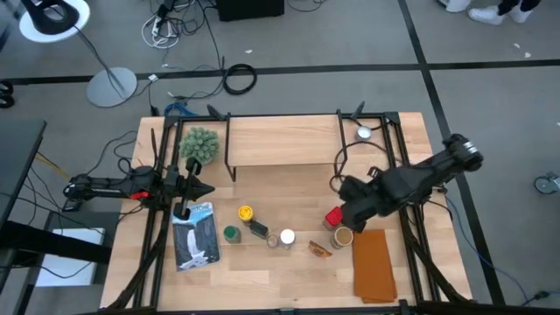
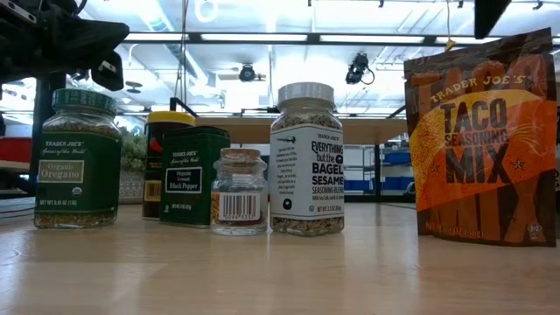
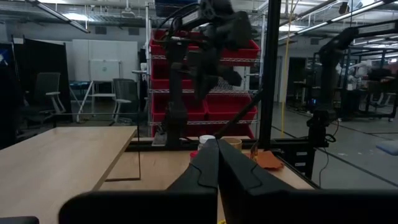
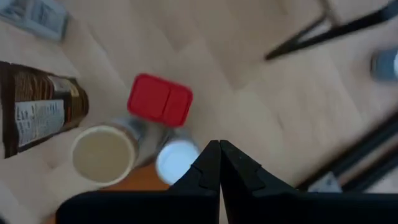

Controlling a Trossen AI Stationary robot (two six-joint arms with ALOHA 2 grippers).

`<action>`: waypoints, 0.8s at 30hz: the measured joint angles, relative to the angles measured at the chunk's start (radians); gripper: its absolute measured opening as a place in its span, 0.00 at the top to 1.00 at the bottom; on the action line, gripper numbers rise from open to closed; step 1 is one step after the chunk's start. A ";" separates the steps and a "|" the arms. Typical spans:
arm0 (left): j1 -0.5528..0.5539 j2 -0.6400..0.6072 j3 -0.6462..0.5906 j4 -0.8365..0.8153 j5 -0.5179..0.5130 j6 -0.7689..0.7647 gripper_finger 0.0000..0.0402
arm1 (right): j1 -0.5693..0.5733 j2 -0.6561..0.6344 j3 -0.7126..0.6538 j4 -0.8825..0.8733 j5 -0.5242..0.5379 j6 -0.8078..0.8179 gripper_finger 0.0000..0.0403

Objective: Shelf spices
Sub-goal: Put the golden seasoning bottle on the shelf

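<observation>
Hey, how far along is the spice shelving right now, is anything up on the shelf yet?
Nothing is done yet: the shelf top is bare. All the spices still stand on the table in front of it. Nothing is in hand either: the right gripper hangs shut above the red tin, holding nothing, and the left gripper waits shut near the plant ball. Every container remains to be shelved.

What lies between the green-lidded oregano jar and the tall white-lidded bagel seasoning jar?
In the low view, between the oregano jar and the bagel seasoning jar stand a yellow-lidded jar, a dark green black pepper tin and a small clear jar.
</observation>
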 joint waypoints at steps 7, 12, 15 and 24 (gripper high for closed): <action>0.000 0.000 0.000 0.000 0.000 0.000 0.99 | 0.002 0.131 0.134 0.027 -0.077 0.020 0.95; 0.000 0.000 0.000 0.000 0.000 0.000 0.99 | 0.002 0.161 0.174 0.031 -0.112 0.099 0.88; 0.000 0.000 0.000 0.000 0.000 0.000 0.99 | 0.004 0.161 0.174 0.041 -0.120 0.180 0.81; 0.000 0.000 0.000 0.000 0.000 0.000 0.99 | 0.036 0.161 0.162 0.087 -0.133 0.323 0.48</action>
